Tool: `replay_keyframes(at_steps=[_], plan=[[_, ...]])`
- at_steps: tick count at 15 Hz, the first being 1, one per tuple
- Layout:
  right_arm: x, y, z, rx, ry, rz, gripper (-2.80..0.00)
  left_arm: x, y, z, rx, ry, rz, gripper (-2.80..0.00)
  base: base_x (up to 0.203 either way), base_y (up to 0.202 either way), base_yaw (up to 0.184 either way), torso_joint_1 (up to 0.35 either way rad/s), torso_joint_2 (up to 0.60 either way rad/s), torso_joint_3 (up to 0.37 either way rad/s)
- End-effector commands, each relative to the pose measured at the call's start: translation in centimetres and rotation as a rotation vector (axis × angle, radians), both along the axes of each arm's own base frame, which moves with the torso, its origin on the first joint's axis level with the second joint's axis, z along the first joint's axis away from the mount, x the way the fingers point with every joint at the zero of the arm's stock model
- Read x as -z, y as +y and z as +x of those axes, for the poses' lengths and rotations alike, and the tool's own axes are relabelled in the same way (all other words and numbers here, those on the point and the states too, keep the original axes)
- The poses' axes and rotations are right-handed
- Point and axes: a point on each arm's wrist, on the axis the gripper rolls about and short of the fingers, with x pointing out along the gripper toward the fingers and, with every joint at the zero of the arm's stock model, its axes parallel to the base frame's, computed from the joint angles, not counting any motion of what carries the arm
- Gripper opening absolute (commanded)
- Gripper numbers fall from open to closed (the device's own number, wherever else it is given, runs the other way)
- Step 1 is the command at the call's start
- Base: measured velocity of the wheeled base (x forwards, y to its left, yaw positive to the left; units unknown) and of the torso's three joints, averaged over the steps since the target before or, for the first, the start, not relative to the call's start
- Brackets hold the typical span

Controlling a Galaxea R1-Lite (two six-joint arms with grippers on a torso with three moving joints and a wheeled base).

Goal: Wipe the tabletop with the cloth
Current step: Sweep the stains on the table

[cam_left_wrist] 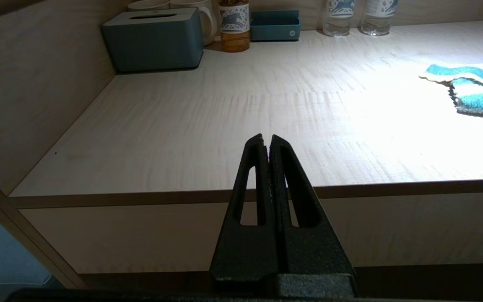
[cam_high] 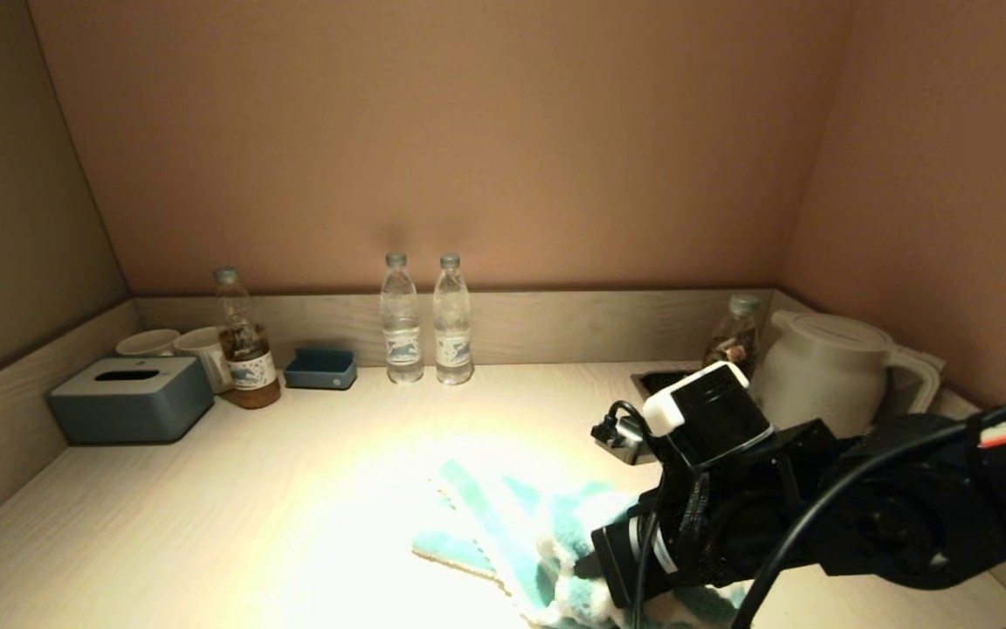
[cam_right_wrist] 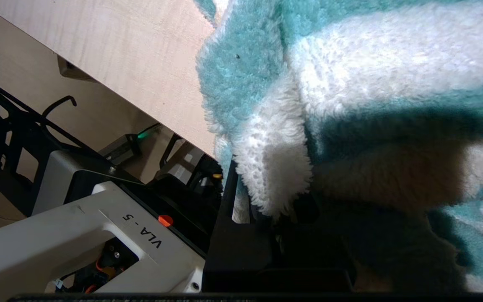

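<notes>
Right gripper (cam_high: 595,568) pinching the cloth (cam_high: 503,533) at the tabletop's (cam_high: 250,515) front edge.
Cloth bunches around its fingers, spreading toward centre; left gripper (cam_left_wrist: 266,140), pressed together, parked off the front-left edge.

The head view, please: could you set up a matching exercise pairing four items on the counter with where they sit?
Items:
1. tissue box
2. kettle
3. cloth
4. two clear water bottles

Places:
A. back rim, centre
B. near front edge, bunched at the right end effector
C. far left, beside the mugs
D. back right corner

Pairs: 1-C, 2-D, 3-B, 4-A
</notes>
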Motion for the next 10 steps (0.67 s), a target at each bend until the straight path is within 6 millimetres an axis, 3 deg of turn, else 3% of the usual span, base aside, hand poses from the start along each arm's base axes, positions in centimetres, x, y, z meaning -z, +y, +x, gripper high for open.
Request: replay_keyframes(at_steps=[1, 10], plan=[[2.4, 1.2, 1.3, 0.02, 0.022, -0.103, -2.8, 0.0, 0.0, 0.0, -0.001, 0.002, 0.0, -2.8, 0.0, 0.0, 0.0, 0.0, 0.0, 0.0], [4.1, 3.7, 3.9, 0.007, -0.042, -0.217, -2.8, 0.0, 0.0, 0.0, -0.001, 0.003, 0.0, -2.8, 0.0, 0.0, 0.0, 0.0, 0.0, 0.0]])
